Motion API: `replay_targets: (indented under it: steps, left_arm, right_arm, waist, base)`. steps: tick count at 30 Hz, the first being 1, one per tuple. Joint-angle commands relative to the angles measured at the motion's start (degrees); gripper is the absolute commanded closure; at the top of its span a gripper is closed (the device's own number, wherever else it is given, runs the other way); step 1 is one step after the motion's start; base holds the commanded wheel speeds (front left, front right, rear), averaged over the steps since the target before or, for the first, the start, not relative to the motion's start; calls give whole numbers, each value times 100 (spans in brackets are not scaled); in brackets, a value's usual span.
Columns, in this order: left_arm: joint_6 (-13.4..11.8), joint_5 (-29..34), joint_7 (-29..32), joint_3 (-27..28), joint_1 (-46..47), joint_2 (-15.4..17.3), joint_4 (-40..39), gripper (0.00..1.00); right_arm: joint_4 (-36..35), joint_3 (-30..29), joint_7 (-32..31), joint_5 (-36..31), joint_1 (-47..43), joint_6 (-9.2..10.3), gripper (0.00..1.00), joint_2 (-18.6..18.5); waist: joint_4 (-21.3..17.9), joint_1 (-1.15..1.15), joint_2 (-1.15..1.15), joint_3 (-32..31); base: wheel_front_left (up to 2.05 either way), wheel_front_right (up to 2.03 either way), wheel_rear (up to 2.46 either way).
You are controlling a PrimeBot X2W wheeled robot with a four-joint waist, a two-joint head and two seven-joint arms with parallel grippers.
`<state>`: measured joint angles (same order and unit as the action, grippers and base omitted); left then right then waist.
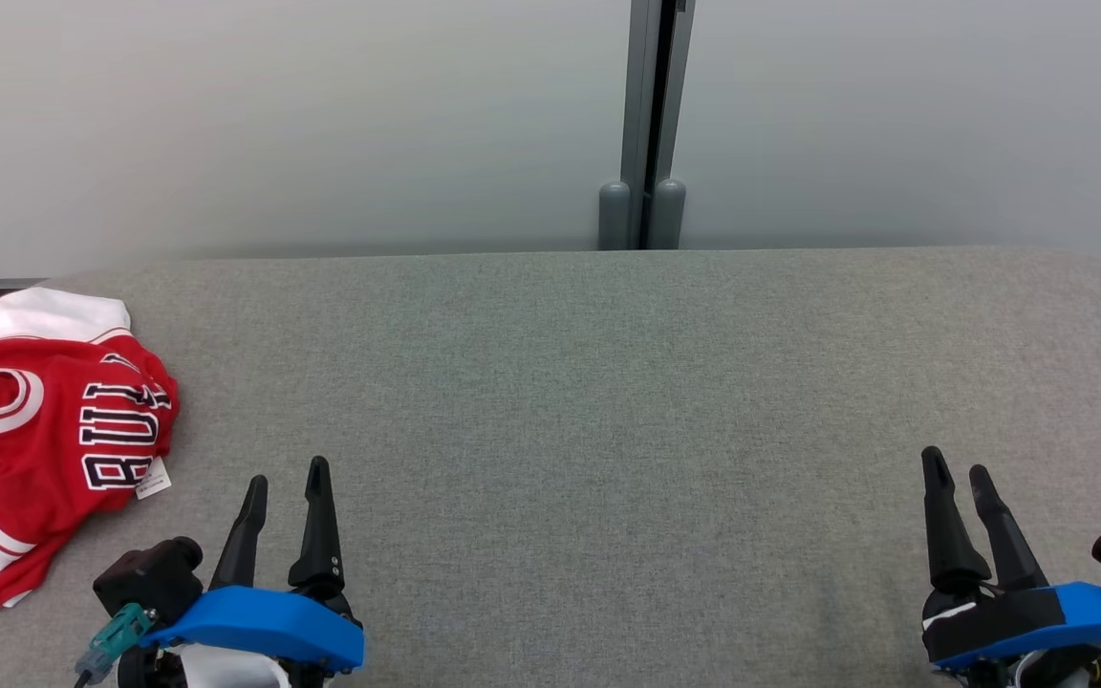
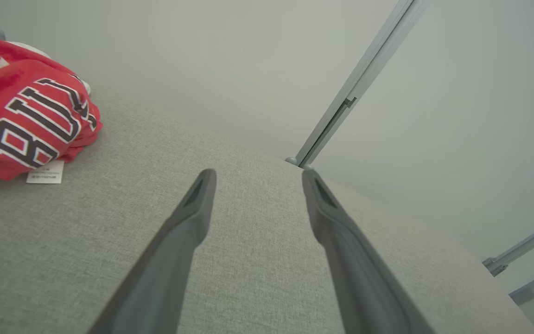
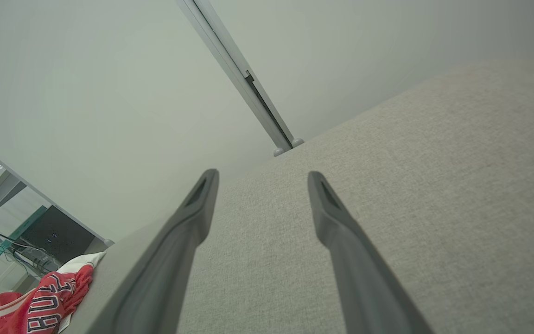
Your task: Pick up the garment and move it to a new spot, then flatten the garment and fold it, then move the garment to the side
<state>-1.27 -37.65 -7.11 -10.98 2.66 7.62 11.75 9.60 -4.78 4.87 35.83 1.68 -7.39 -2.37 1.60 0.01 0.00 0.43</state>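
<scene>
Head high, wrists low; garment shared.

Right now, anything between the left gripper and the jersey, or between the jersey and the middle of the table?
Nothing visible. The jersey lies crumpled at the left edge of the table, just left of the open left gripper, with only grey tabletop between them and across to the middle.

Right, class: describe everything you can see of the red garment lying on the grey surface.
The garment is a red jersey with white panels, striped trim and dark, white-outlined block letters, seemingly light sports fabric. It lies crumpled, not flat, at the left edge of the grey cloth-covered surface. A small white label sticks out on its right side, resting on that surface. As far as shown, only the surface touches it.
</scene>
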Motion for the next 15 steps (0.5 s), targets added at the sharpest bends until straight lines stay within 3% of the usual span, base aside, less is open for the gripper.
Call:
replay_targets:
  steps: [1,15]
  left_arm:
    - [-29,168,-54,-44,38,66,-59,0]
    - [-134,863,-267,-210,-31,89,-55,0]
  right_arm:
    - [-97,-18,45,-185,-7,-10,0,-45]
    - [-181,-37,152,-991,-71,-11,0,-54]
  waist:
    - [6,0,0,0]
    - [58,0,0,11]
  base:
    - [0,0,0]
    - [0,0,0]
